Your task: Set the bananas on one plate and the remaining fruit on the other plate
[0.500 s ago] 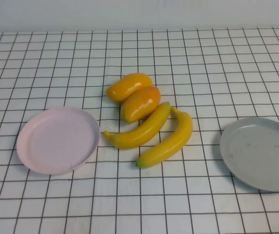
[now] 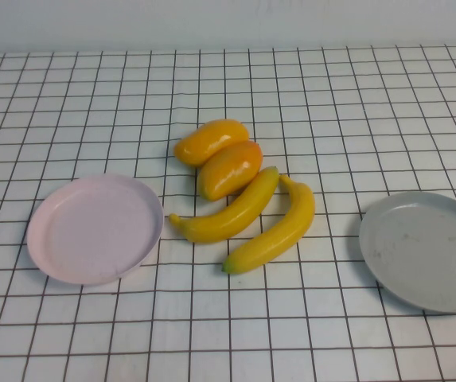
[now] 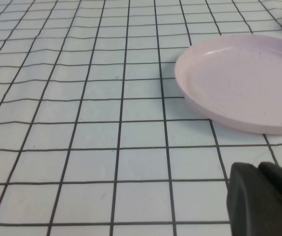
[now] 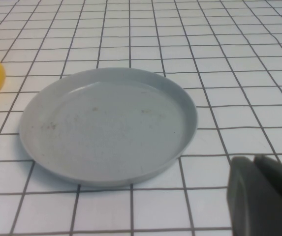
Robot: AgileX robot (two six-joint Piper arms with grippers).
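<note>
Fingers on both arms are barely in sight, but they are fully shut, and neither grips anything. Two long curved yellow bananas [image 2: 247,216] lie touching two plump orange-yellow oval fruits [image 2: 220,157], between the pale pink round plate [image 2: 95,229] and the speckled grey round plate [image 2: 426,251] on the checked tabletop [image 2: 331,103]. Left gripper [image 3: 264,201] waits near the pink plate, right gripper [image 4: 264,196] near the grey. Lifting one glossy piece may roll its neighbours.

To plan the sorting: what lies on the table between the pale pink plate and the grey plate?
In the high view, two long yellow bananas and two oval orange-yellow fruits lie between the round pale pink plate and round grey plate.
</note>
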